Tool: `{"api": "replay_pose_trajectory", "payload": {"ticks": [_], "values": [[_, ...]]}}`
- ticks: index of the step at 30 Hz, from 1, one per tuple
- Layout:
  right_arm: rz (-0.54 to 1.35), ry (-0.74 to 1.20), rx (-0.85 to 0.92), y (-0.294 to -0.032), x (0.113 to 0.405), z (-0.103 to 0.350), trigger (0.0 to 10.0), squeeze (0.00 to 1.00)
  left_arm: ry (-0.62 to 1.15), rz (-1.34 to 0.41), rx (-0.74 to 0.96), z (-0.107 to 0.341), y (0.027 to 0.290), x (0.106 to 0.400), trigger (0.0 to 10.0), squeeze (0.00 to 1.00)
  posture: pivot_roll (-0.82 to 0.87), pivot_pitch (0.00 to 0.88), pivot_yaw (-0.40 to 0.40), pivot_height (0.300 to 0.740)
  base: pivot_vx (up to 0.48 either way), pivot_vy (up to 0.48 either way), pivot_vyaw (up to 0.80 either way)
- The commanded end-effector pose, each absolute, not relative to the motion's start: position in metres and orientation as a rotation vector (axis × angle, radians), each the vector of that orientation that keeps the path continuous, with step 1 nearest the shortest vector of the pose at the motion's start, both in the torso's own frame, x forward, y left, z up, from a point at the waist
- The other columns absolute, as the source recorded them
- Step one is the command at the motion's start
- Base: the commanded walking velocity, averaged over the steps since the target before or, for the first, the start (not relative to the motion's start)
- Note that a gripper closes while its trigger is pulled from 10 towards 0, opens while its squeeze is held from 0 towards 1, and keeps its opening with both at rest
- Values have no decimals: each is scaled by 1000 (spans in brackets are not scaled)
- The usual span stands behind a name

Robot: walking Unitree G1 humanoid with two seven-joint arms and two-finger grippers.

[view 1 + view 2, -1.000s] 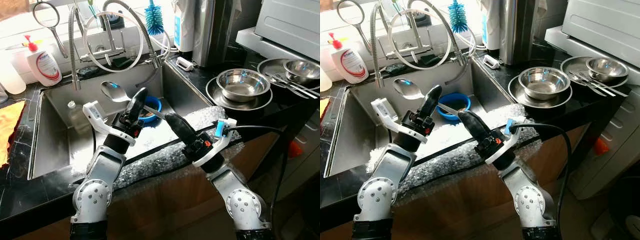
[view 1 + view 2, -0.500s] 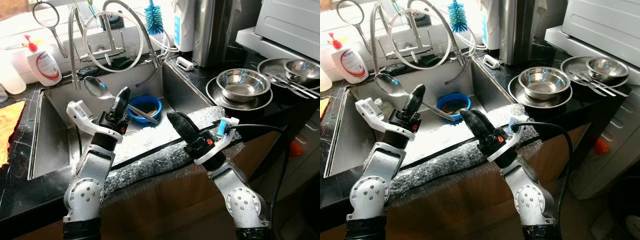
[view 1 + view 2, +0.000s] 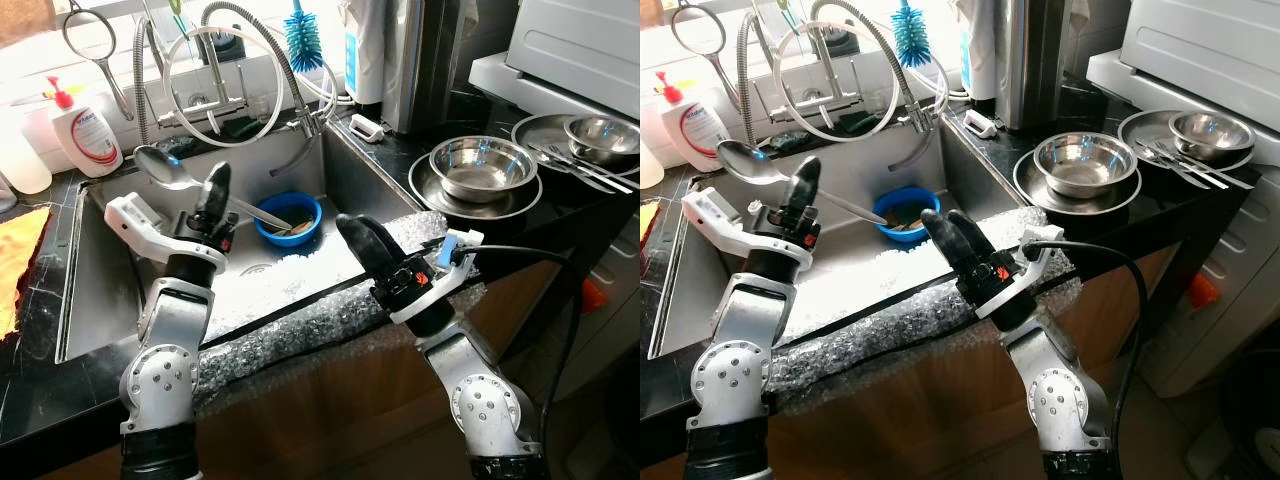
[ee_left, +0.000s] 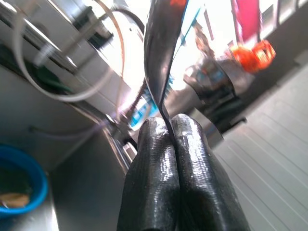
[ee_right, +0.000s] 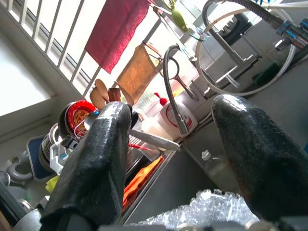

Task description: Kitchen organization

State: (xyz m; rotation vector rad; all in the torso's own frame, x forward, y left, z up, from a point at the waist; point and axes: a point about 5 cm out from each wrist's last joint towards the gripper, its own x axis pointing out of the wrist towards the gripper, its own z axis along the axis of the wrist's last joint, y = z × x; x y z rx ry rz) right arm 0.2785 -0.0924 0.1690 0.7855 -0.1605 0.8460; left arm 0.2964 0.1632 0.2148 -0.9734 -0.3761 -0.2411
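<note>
- The large steel ladle (image 3: 170,167) is held above the sink (image 3: 110,260), its bowl raised toward the tap side and its long handle slanting down toward the blue bowl (image 3: 288,216).
- The left gripper (image 3: 214,192) has its fingers (image 4: 163,163) clamped on the flat handle partway along; in the left wrist view the two pads press together with the thin metal strip rising between them.
- Judged by its look, the ladle is stiff, smooth and likely slippery when wet; the bowl end carries the weight, so a hold far from the bowl lets it swing or twist in the pinch. A grip nearer the bowl, flat faces of the handle against the pads, would seem steadier.
- The blue bowl sits on the sink floor near the right wall, with something brownish inside.
- The right gripper (image 3: 362,240) hovers over the bubble-wrap sheet (image 3: 330,300) draped on the sink's front edge, fingers apart and holding nothing.
- Behind the sink stand the coiled tap hose (image 3: 225,70), a blue bottle brush (image 3: 302,25) and a soap bottle (image 3: 85,130).
- On the table to the right, steel bowls (image 3: 484,168) are stacked, with cutlery (image 3: 585,170) on a further plate.
</note>
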Motion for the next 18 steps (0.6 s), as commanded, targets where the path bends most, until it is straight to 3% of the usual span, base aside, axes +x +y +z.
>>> {"api": "replay_pose_trajectory", "payload": {"ticks": [1,15,18], "values": [[852,-194,771,-90,278,178,10000,0,-402,-184,-956,218,173,298,10000,0,-194,0,156,740,0,0,0],[674,-221,631,-102,285,179,10000,0,-501,31,-1000,226,208,300,10000,0,-192,0,162,740,0,0,0],[563,-241,600,-111,290,180,10000,0,-511,71,-996,226,213,300,10000,0,-196,0,167,740,0,0,0]]}}
